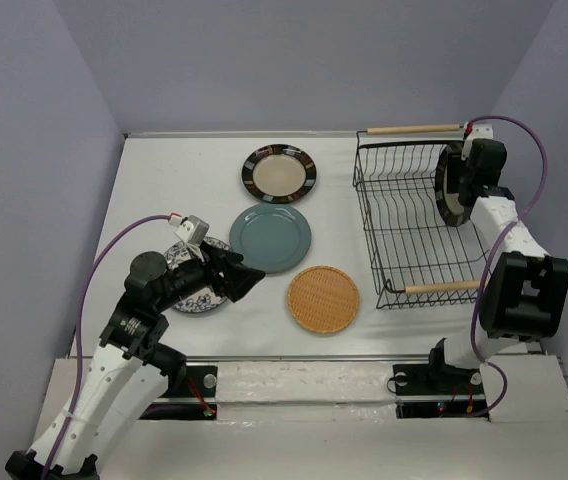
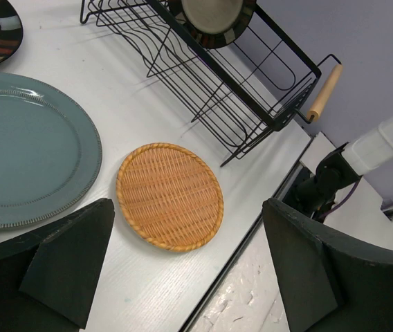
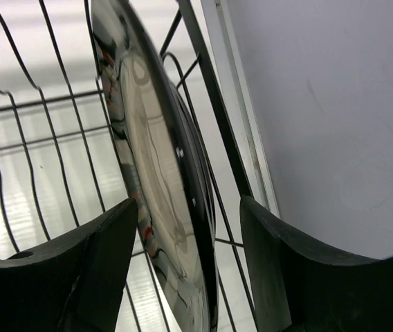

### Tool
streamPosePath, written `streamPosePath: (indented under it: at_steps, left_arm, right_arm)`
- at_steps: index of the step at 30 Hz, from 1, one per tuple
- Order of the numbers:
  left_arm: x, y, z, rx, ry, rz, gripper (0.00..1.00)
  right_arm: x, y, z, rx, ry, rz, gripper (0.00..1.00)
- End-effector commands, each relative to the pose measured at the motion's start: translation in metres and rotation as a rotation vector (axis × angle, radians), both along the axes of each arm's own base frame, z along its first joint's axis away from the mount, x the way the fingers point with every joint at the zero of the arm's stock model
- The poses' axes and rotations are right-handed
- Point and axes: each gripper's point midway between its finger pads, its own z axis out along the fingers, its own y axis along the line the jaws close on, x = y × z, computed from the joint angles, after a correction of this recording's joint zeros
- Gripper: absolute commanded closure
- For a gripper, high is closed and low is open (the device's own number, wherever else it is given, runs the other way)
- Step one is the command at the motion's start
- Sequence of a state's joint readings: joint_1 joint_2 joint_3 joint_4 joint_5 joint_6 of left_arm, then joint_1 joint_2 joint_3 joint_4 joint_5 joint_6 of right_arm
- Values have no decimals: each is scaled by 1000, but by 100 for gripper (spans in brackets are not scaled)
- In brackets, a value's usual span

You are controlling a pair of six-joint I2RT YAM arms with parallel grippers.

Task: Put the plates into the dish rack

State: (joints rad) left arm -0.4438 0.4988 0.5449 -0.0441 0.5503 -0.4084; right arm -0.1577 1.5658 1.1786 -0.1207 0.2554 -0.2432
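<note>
Striped plate [image 1: 452, 186] upright in dish rack [image 1: 404, 215], upper right of frame.
Right hand [image 3: 189, 207] parted, straddling its rim. Left hand [image 1: 247, 279] wide, empty, lower left, near teal plate [image 1: 271, 238] on worktop [image 1: 164, 180].

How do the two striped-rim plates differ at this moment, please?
The racked plate stands on edge in the rack; the table plate lies flat on the table. The right gripper straddles the racked plate, jaws apart; no gripper is near the table plate. Both are round, cream in the middle, with dark striped rims.
</note>
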Motion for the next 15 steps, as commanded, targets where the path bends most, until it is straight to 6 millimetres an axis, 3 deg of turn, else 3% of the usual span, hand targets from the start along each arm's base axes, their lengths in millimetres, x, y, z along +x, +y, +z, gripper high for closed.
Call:
streamPosePath:
  at_steps: [1, 8, 12, 13, 15]
  left_arm:
    - [-1, -2, 21, -24, -48, -14, 1]
    - [3, -1, 19, -22, -40, 3, 1]
    - [7, 2, 20, -21, -40, 28, 1]
    - [9, 4, 22, -21, -41, 39, 1]
    - [15, 8, 23, -11, -50, 74, 1]
  right_arm:
    - [12, -4, 66, 30, -193, -48, 31]
    - [4, 0, 114, 105, -304, -93, 22]
    - [-6, 42, 160, 141, -401, -45, 20]
    - [-12, 73, 176, 165, -425, 22, 20]
    - [-19, 113, 187, 260, -458, 86, 21]
